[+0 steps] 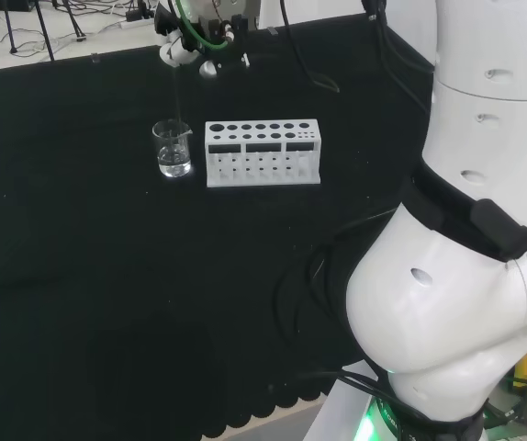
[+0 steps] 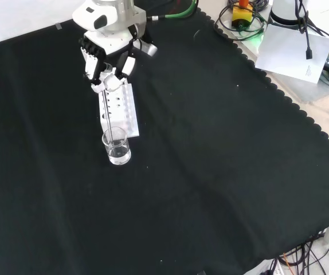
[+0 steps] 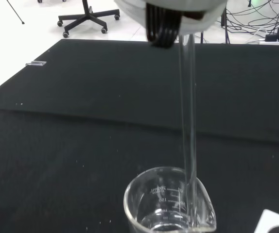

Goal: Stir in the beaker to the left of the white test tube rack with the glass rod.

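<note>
A black-cloth bench (image 1: 80, 276) carries a small clear beaker (image 1: 173, 148) standing just beside the left end of a white test tube rack (image 1: 263, 152) in the head view. In the front view the beaker (image 2: 117, 146) sits nearer the camera than the rack (image 2: 118, 111), close to touching it. A little clear liquid lies in the bottom of the beaker.

The robot hand (image 2: 104, 66) hangs above the rack's far end in the front view, its fingers curled around the top of a thin glass rod (image 3: 188, 111). The rod runs almost straight down from the robot hand, and in the wrist view its lower end sits inside the beaker (image 3: 168, 204), near the wall by the spout.

The rod looks light, rigid, smooth and brittle, so it would likely slip between fingers and snap if knocked sideways. Holding it near the top, as here, seems right. The beaker appears light, thin-walled and unsupported, so a rod pressing its wall could probably slide or tip it.
</note>
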Tool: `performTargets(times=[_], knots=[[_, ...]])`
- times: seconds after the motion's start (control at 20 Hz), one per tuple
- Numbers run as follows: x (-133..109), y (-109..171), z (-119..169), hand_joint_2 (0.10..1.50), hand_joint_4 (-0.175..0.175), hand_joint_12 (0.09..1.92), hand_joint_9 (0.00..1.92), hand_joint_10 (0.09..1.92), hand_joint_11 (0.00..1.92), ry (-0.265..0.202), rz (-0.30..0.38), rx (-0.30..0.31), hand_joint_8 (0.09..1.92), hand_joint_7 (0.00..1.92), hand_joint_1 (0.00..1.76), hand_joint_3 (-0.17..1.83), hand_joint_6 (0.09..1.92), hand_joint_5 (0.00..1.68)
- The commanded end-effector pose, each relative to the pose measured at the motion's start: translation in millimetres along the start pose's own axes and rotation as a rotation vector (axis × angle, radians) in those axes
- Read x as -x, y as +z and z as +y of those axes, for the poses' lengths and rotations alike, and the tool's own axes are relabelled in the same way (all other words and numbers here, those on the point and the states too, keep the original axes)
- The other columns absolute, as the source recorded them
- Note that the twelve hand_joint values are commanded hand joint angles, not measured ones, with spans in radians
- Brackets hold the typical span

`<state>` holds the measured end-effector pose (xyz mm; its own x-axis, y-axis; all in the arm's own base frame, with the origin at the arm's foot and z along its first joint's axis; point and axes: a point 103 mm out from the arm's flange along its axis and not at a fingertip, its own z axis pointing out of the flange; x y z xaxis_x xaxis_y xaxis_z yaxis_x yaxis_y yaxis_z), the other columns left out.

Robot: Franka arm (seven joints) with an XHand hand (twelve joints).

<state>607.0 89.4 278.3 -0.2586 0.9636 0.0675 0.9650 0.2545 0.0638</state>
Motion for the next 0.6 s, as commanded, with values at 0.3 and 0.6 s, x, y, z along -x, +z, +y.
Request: performTargets(times=[0.3, 0.6], knots=[[-33, 2, -12, 0.79, -0.175, 0.77, 1.72, 0.86, 1.71, -0.038, 0.001, -0.010, 1.10, 1.17, 1.30, 0.54, 0.67, 1.08], [-42, 3, 5, 0.79, -0.175, 0.77, 1.72, 0.86, 1.71, -0.058, -0.002, 0.002, 1.10, 1.17, 1.30, 0.54, 0.67, 1.08]])
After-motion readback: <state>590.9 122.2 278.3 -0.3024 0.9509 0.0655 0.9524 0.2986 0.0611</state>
